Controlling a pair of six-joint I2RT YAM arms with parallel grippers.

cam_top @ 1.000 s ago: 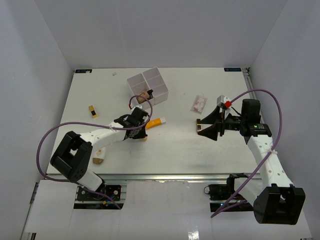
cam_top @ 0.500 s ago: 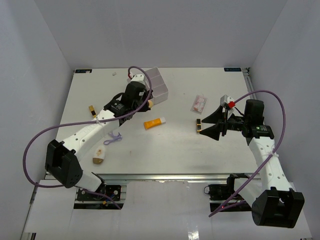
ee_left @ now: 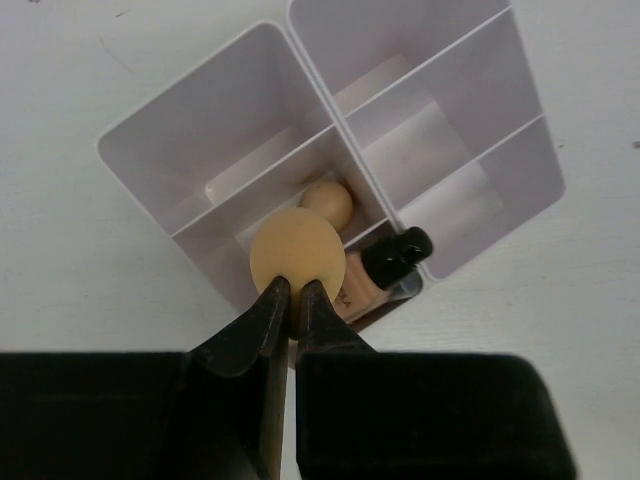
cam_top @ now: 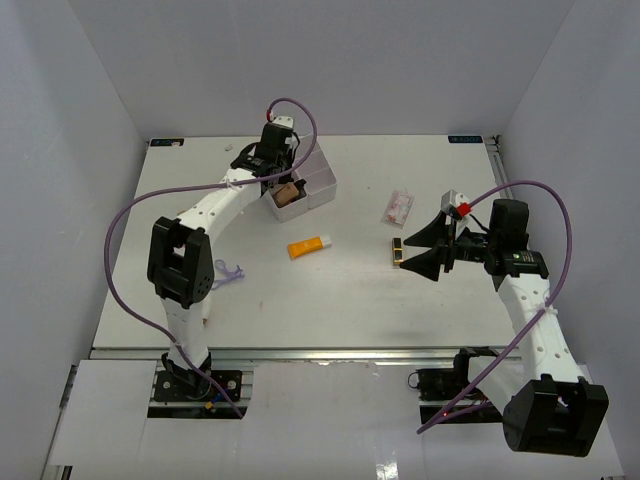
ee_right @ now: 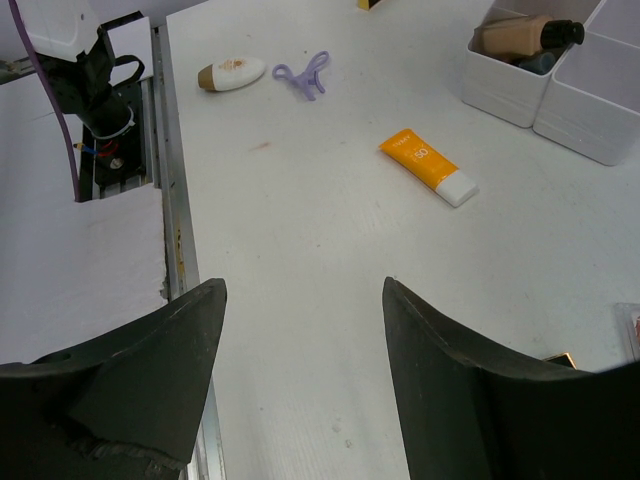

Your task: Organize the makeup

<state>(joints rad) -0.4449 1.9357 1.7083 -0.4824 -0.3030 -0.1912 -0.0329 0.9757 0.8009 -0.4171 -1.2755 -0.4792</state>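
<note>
The left gripper (ee_left: 293, 300) is pinching a sponge (ee_left: 297, 258) by its narrow end, its fingers (ee_left: 255, 330) squeezing into it, just above the box (ee_left: 200, 130). Beyond the fingertips, in neighbouring compartments, a second sponge (ee_left: 328, 203) and a bottle (ee_left: 385, 272) are lying. To drop it well, I would be lowering until the sponge is sitting below the rim and clear of the divider, then spreading slowly, since soft foam tends to cling or bounce. The right gripper (ee_right: 302, 290) is hovering with its fingers spread, holding nothing, and the lipstick (cam_top: 398, 252) is lying just beside its tips.
</note>
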